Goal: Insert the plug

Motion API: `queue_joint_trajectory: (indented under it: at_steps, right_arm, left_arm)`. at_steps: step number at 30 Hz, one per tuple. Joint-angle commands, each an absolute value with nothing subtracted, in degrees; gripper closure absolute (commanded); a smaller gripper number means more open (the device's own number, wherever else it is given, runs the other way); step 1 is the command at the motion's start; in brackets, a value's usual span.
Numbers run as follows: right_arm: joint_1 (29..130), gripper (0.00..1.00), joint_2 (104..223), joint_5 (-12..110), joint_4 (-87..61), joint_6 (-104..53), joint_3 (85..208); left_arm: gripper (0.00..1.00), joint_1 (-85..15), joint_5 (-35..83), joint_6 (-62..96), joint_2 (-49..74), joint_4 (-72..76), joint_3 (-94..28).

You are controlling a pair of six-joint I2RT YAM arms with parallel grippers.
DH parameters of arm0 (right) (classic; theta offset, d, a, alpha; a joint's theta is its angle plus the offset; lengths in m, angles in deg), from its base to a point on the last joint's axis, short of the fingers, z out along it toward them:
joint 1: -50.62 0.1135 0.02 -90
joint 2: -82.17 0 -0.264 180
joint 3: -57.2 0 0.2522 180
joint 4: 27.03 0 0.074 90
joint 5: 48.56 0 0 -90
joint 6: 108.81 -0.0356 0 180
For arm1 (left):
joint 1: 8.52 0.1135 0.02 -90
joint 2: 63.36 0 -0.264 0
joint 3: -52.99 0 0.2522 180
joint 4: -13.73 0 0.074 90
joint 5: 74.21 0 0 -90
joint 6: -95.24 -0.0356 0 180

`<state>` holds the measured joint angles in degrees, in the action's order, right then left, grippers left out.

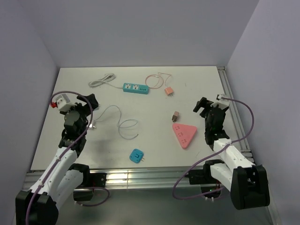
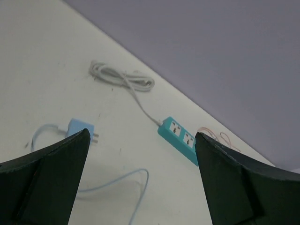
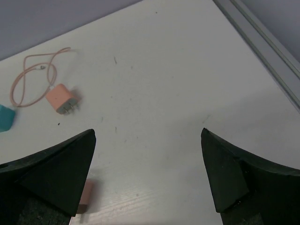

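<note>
Two robot arms wait over a white table (image 1: 154,105) strewn with plugs and sockets, both hands spread wide and holding nothing. The left hand (image 2: 141,136) hangs at the table's 9 o'clock side. Its wrist camera looks past the dark fingers (image 2: 51,173) to a pale blue plug (image 2: 80,127) lying flat just beyond them, prongs toward 3 o'clock, its thin cable (image 1: 123,124) looping loosely toward the table's centre. At 12 o'clock lies a teal power strip (image 1: 136,88), sockets up, with its white cord (image 1: 102,81) bundled at 10 o'clock of it. Just beside the strip, at its 3 o'clock, sits a pink charger (image 1: 168,91) trailing a thin pink cable (image 1: 157,79). The right hand (image 3: 148,132) hovers at the table's 3 o'clock side above bare tabletop, the pink charger well apart at its 10 o'clock in the wrist view. Between that hand and the table's centre rest a small brown adapter (image 1: 175,115) and, just beside it at its 5 o'clock, a pink triangular socket block (image 1: 184,134). A blue cube plug (image 1: 136,155) lies alone near 6 o'clock, close to the table's front edge. No plug is seated in any socket.
</note>
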<state>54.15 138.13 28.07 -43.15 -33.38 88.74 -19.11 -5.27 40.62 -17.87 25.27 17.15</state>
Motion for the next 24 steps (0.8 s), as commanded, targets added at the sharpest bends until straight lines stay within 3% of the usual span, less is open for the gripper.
queue_joint_trajectory:
  at_steps: [1, 3, 6, 10, 16, 20, 24]
  right_arm:
    - [54.49, 0.00, 134.48, 20.63, -27.88, -39.80, 92.84]
    - [54.48, 0.00, 130.62, 15.28, -16.77, -47.50, 95.21]
    - [54.48, 0.00, 124.90, 16.72, -7.58, -50.36, 98.38]
    - [54.40, 0.00, 118.48, 38.30, -12.29, -46.14, 96.28]
    - [54.22, 0.00, 108.81, 51.05, -18.44, -55.57, 89.17]
    - [54.57, 0.07, 114.74, 53.30, -13.71, -52.23, 92.92]
    - [55.28, 0.06, 121.36, 53.30, -10.81, -50.89, 96.53]
  left_arm:
    - [0.01, -19.25, -8.91, 56.82, -19.33, -1.23, 8.75]
    - [0.00, -19.25, -3.68, 56.67, -20.03, -4.59, 6.90]
    - [0.01, -19.25, 2.76, 54.20, -21.96, -6.80, 5.66]
    - [0.00, -19.07, 13.49, 55.33, -26.62, -0.57, 10.75]
    - [0.02, -19.16, 14.02, 57.38, -31.02, -4.78, 9.71]
    - [0.02, -19.16, 13.78, 52.80, -27.79, -11.45, 4.26]
    - [0.04, -19.16, 16.22, 48.58, -22.86, -13.13, -0.22]
